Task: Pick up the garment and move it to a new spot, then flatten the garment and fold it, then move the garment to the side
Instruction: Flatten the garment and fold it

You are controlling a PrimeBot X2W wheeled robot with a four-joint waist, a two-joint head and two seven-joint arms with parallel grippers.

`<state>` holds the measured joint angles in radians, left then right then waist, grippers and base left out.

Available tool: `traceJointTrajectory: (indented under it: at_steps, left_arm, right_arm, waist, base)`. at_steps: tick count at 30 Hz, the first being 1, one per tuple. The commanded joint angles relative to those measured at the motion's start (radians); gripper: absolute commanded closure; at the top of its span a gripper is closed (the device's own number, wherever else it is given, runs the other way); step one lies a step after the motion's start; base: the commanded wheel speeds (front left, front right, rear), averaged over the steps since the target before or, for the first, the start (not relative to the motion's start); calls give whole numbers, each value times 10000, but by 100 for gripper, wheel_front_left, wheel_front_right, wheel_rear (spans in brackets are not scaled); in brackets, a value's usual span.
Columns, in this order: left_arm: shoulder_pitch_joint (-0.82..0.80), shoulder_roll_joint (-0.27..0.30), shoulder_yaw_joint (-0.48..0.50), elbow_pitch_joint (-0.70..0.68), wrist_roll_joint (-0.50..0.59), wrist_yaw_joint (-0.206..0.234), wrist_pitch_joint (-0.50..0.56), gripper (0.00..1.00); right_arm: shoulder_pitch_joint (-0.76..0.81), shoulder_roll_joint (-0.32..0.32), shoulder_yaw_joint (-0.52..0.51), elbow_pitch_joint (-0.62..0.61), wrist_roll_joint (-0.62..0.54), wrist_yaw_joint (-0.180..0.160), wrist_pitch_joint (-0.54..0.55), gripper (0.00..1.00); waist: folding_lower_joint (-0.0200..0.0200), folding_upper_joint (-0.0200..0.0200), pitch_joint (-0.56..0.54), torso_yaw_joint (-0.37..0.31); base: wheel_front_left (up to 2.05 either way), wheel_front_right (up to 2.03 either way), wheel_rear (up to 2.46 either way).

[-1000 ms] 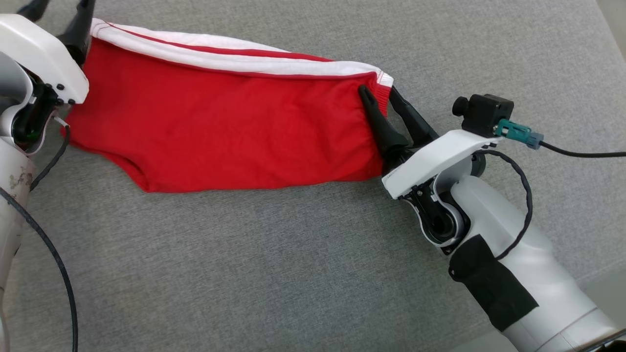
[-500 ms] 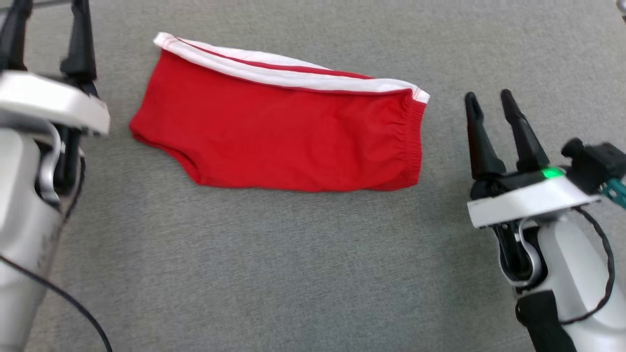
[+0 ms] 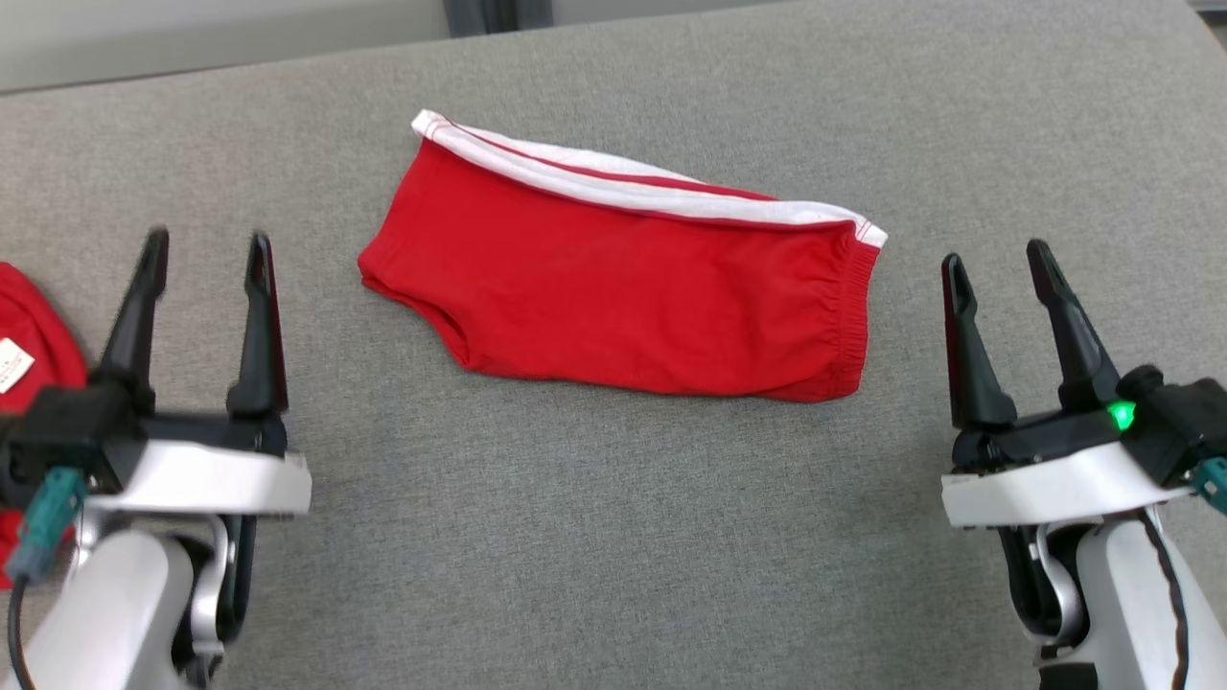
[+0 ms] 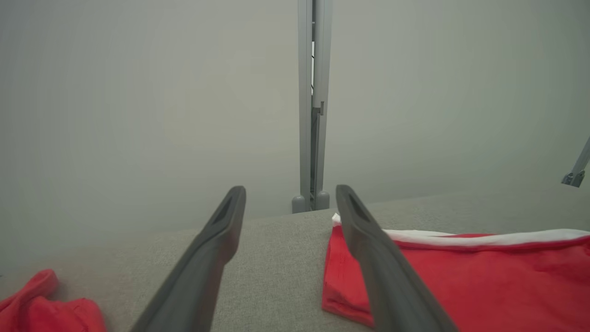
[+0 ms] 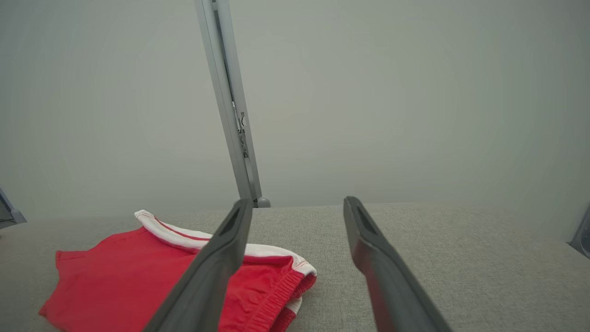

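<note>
The garment (image 3: 623, 278) is a pair of red shorts with white side stripes, folded in half and lying flat in the middle of the grey surface. It also lies at the right in the left wrist view, garment (image 4: 461, 281), and at the lower left in the right wrist view, garment (image 5: 133, 276). My left gripper (image 3: 205, 251) hovers open at the lower left, apart from the shorts. My right gripper (image 3: 997, 259) stands open just right of the elastic waistband, touching nothing. Both hold nothing, as the left gripper (image 4: 290, 198) and right gripper (image 5: 298, 205) confirm up close.
Another red cloth (image 3: 24, 355) with a white label lies at the far left edge, partly behind my left wrist; the same red cloth (image 4: 41, 309) sits in the left wrist view's corner. A grey metal post (image 4: 312, 106) stands behind the cushioned grey surface (image 3: 613, 537).
Both grippers have let go of the shorts' ends and pulled back toward me, standing open. The head view has shifted, so the folded shorts now sit lower in the picture.
</note>
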<state>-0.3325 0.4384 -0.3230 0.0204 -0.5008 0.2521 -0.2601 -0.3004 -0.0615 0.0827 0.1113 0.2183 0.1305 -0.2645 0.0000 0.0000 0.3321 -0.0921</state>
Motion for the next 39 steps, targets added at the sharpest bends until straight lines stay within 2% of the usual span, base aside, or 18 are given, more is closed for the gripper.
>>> traceJointTrajectory:
  at_steps: [1,8,20,25,30,33,38,39]
  left_arm:
    - [325,72,37,-158,84,174,-26,0]
    - [1595,161,-58,-699,132,697,271,0]
    - [1772,345,-221,-943,187,846,644,0]
    - [1525,378,-328,-878,188,738,751,0]
    - [793,469,-535,-681,247,315,992,0]
    - [32,442,-801,-329,243,-108,1310,0]
    - [-1183,255,-1190,960,-248,-1052,2079,0]
    - [-1183,255,-1190,960,-248,-1052,2079,0]
  right_arm:
    - [211,11,0,-82,-101,5,-22,0]
    - [751,78,-158,-57,-268,5,175,0]
    - [639,89,-144,125,-226,3,326,0]
    - [582,91,-204,204,-173,3,332,0]
    - [430,89,-267,198,-294,5,387,0]
    - [372,88,-279,180,-349,5,417,0]
    - [183,85,-225,201,-262,3,398,0]
    - [183,85,-225,201,-262,3,398,0]
  waist:
    - [0,0,-178,47]
    - [0,0,-493,101]
    - [0,0,-467,35]
    - [0,0,-435,25]
    - [0,0,-189,19]
    - [0,0,25,-48]
    - [0,0,418,-381]
    - [0,0,418,-381]
  base:
    - [0,0,0]
    - [0,0,0]
    - [0,0,0]
    - [0,0,0]
    - [0,0,0]
    - [0,0,0]
    - [0,0,0]
    - [0,0,0]
